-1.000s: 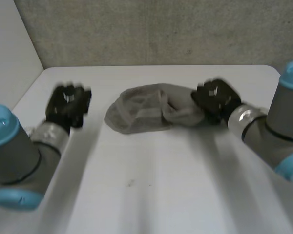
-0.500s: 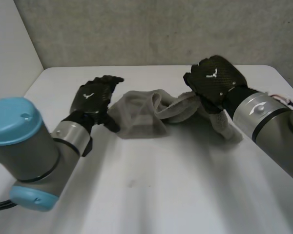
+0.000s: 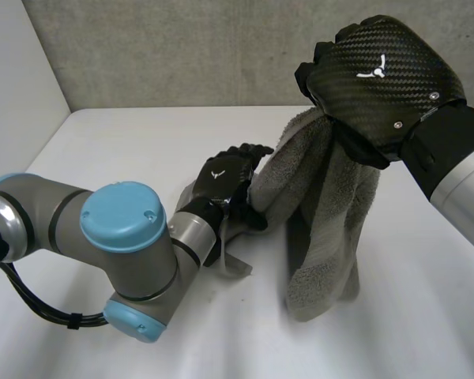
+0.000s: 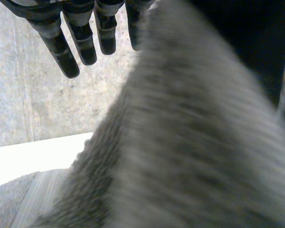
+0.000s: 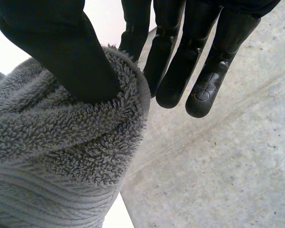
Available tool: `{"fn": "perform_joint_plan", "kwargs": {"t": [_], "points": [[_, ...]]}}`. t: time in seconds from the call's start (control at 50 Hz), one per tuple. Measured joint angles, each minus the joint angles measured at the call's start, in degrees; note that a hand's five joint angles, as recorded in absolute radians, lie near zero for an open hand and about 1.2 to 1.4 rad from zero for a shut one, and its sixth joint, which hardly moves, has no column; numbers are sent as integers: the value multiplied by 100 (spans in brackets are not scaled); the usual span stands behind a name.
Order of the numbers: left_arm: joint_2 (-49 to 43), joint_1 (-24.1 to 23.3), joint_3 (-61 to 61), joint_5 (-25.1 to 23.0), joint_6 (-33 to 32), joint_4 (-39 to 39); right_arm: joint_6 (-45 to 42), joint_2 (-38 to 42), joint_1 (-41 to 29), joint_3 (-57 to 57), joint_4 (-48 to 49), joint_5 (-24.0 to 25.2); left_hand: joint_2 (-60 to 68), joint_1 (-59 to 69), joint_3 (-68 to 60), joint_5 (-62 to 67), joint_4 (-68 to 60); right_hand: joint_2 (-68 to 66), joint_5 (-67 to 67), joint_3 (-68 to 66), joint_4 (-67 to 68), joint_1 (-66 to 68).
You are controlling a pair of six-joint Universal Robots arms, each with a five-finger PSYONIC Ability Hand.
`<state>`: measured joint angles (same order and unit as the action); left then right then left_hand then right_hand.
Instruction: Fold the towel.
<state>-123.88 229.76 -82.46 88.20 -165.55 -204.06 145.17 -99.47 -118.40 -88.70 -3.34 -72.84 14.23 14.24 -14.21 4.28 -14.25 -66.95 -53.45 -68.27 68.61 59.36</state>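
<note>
A grey towel [image 3: 324,213] hangs from my right hand [image 3: 379,75], which is raised well above the white table [image 3: 118,150]. The towel's lower end reaches down to the table. In the right wrist view the thumb [image 5: 52,47] pinches the towel's top edge [image 5: 61,142] against the fingers [image 5: 199,57]. My left hand [image 3: 225,175] is low by the hanging towel's left side, fingers straight and against the cloth. In the left wrist view its straight fingers [image 4: 80,42] sit beside the towel [image 4: 190,142], gripping nothing.
A grey concrete wall [image 3: 182,47] closes off the table's back edge. A white side wall [image 3: 16,79] stands at the left. My left arm's elbow [image 3: 126,253] lies over the table's front left.
My right hand has lifted the towel from the table up high, so it now hangs. My left hand has opened and moved right to the towel's side.
</note>
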Motion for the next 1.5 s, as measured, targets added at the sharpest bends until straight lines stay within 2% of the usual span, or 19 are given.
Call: {"fn": "perform_joint_plan", "kwargs": {"t": [0.08, 0.24, 0.32, 0.5, 0.54, 0.58, 0.6, 0.66, 0.68, 0.74, 0.94, 1.1, 1.22, 1.26, 1.3, 1.34, 1.38, 1.44, 1.5], "points": [[-96, 11, -9, 96, -27, -6, -16, -67, 11, 9, -4, 9, 288, 294, -291, 289, -288, 0, 0, 0, 0, 0], [-112, 101, -211, 688, -342, 32, -57, -128, 99, 65, -1, 22, 507, 501, -506, 510, -508, 0, 0, 0, 0, 0], [126, 213, -533, 1080, -799, 50, -135, -102, 123, 45, -4, 18, 521, 506, -520, 525, -526, 0, 0, -1, 0, 0], [705, 355, -1216, 1285, -1629, 59, -190, 13, 345, -104, -9, -2, 604, 602, -606, 597, -604, 0, 0, 0, 0, 0], [860, 411, -1396, 1286, -1834, 69, -191, 96, 442, -164, -12, 10, 1219, 1236, -1142, 1137, -1142, 0, 0, -1, 0, 0], [950, 449, -1502, 1284, -1954, 76, -191, 164, 492, -200, -16, 16, 1219, 1236, -1142, 1137, -1142, 0, 0, 0, 0, 0], [1045, 489, -1606, 1280, -2077, 94, -188, 267, 537, -234, -23, 21, 2155, 2120, -2158, 2080, -2158, 0, 0, 0, 0, 0], [1130, 520, -1686, 1277, -2181, 122, -186, 353, 560, -255, -31, 22, 2700, 2753, -2697, 2632, -2650, 0, 0, 0, 0, 0], [1266, 557, -1798, 1273, -2345, 225, -186, 517, 581, -277, -56, 21, 3383, 3389, -3347, 3333, -3348, 0, 0, 0, 0, 0], [1414, 582, -1887, 1268, -2502, 462, -191, 732, 585, -275, -134, 22, 3645, 3628, -3640, 3610, -3636, 0, 0, -1, 0, 0], [1541, 794, -1829, 1231, -2698, 1778, -726, 1898, 570, 34, -959, 28, 3945, 3928, -3938, 3911, -3941, 0, 0, 0, 0, 0], [1186, 1252, -1265, 1159, -3139, 2096, -1530, 3078, 523, 881, -1290, -84, 4137, 4117, -4134, 4079, -4115, 0, 0, 0, 0, 0], [818, 1497, -409, 921, -3476, 1596, -1494, 3806, 472, 2066, -990, -242, 5145, 5049, -5109, 5017, -5110, -1, 0, 0, 0, 0], [660, 1588, 162, 660, -3565, 874, -1193, 4081, 407, 2801, -269, -382, 5407, 5179, -5398, 5296, -5397, -53, 0, 0, 0, 0], [630, 1614, 361, 538, -3579, 442, -993, 4140, 377, 3072, 265, -465, 5441, 5196, -5426, 5336, -5425, -52, 0, 0, 0, 0], [647, 1643, 635, 293, -3575, -750, -665, 4124, 336, 3327, 1369, -658, 5499, 5229, -5491, 5377, -5491, -53, 0, -1, 2, 0], [688, 1650, 697, 198, -3566, -1363, -485, 4043, 318, 3374, 2152, -821, 5519, 5259, -5510, 5405, -5510, -52, 0, -2, 2, 0], [871, 1650, 702, 23, -3540, -2861, -244, 3733, 292, 3199, 3644, -1197, 5538, 5269, -5527, 5428, -5524, -53, 0, -3, 3, 0], [1007, 1648, 617, -30, -3528, -3462, -195, 3500, 282, 2927, 4170, -1329, 5545, 5270, -5538, 5433, -5535, -52, 0, -3, 13, 0]]}}
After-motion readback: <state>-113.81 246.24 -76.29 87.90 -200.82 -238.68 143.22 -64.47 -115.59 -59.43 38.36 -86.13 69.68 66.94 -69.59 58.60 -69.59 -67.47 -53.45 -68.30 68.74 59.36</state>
